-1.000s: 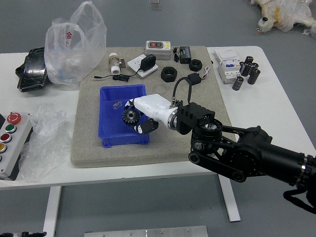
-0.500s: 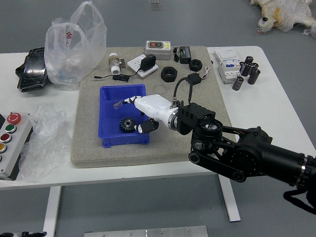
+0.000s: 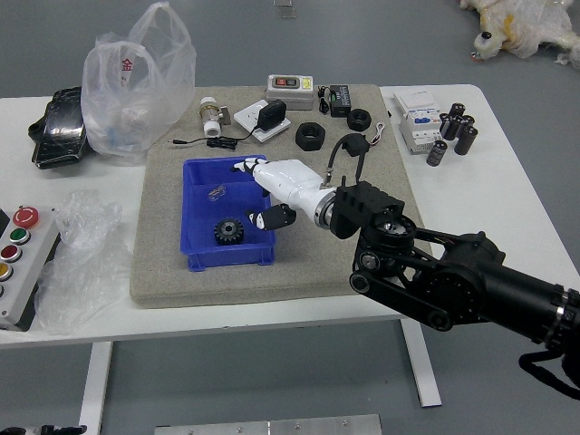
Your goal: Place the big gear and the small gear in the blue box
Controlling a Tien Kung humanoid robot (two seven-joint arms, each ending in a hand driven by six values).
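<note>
A: What's nearest us?

B: The left hand (image 3: 41, 430), resting at the bottom left corner, out of the work's way; I can't judge its grip

A: And the gear?

B: One dark gear (image 3: 228, 231) sits inside the blue box (image 3: 231, 257), towards the near wall, with nothing gripping it. Big or small, I can't tell, and I can't make out a second

A: So why is the right hand (image 3: 290, 185) over the box's right side?

B: For a release inside the walls, I'd guess: the fingers (image 3: 246, 165) are spread, the thumb well apart from them, nothing pinched between

A: Anything farther off?

B: Two black rings (image 3: 310, 145) beyond the box. They look smooth, so probably not gears, and best kept out of the box
</note>
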